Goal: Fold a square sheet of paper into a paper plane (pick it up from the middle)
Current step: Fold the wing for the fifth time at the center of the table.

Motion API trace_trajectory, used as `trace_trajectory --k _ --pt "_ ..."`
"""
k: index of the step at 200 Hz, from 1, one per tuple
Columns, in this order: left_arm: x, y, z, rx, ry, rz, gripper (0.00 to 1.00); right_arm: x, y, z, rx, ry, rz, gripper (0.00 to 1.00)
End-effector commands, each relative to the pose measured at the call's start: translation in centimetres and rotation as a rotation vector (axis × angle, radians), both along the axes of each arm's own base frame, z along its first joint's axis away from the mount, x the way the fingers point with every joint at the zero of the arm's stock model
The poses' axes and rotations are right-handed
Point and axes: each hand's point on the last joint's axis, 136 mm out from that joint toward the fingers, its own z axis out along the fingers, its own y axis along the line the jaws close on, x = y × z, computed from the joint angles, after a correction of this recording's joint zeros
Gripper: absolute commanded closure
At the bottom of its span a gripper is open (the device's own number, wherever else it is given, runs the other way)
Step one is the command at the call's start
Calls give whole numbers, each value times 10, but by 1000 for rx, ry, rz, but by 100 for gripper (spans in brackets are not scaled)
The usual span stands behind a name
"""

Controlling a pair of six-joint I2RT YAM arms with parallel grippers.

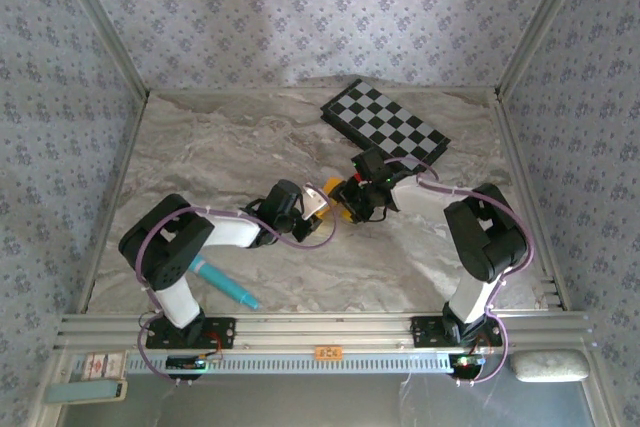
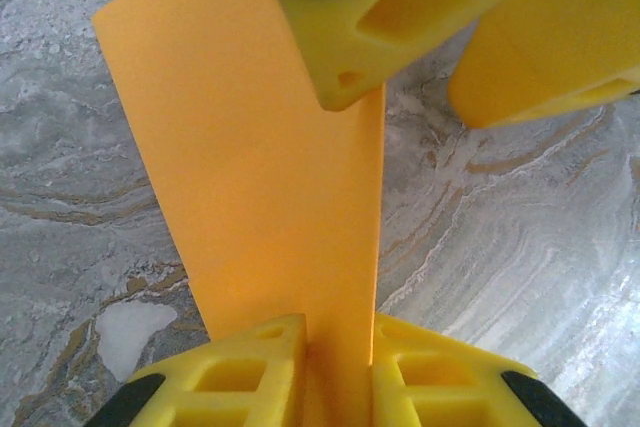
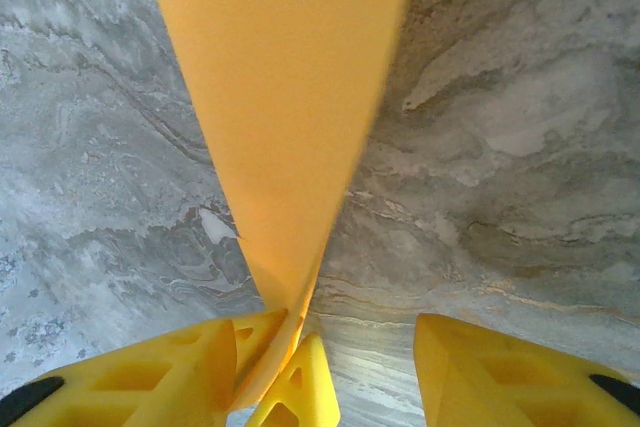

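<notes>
- You are working on a grey, marble-patterned table [image 1: 230, 157], boxed in by walls [image 1: 300, 17] papered in a small blue-grey floral print, with metal posts running up at the corners.
- Your left gripper [image 2: 338, 332] is partly open around the folded sheet of paper [image 2: 270, 177]. Both yellow fingers are apart on either side of the narrow end, and the orange-yellow strip stands on edge between them.
- Your right gripper [image 3: 350, 319] has its jaws standing apart. The paper's folded edge lies against one finger [image 3: 170, 372], and a wide gap shows bare table before the other finger, so it has no hold on the sheet.
- The two grippers meet near the middle of the table, with the paper stretched between them and raised off the surface.
- From the left wrist you see the right gripper's fingers at the far end of the strip, one in front of the paper and one off to the side.
- The checkerboard [image 1: 385, 129] lies flat behind the right arm, near the back wall.
- A teal pen-like stick [image 1: 225, 282] lies beside the left arm's base.
- A ribbed metal rail [image 1: 320, 332] carries both bases along the near edge.
</notes>
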Motion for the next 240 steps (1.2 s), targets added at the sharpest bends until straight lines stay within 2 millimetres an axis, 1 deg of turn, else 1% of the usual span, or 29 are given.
trace_trajectory --k 1,32,71,103,143,240 --pt "-3 -8 3 -41 32 -20 81 5 -3 7 -19 -16 12 45" --pt "-3 -7 3 -66 62 -7 83 11 -11 18 -29 -63 11 39" --pt "-2 -4 3 -119 106 22 85 17 -26 29 -56 -110 -8 38" --pt "-3 -2 0 -173 159 45 86 19 -33 36 -76 -138 -16 37" --pt "-7 -3 -9 -194 219 59 86 18 -33 33 -76 -130 -14 37" --pt "-12 0 -20 -189 305 68 85 17 -35 31 -77 -125 -16 37"
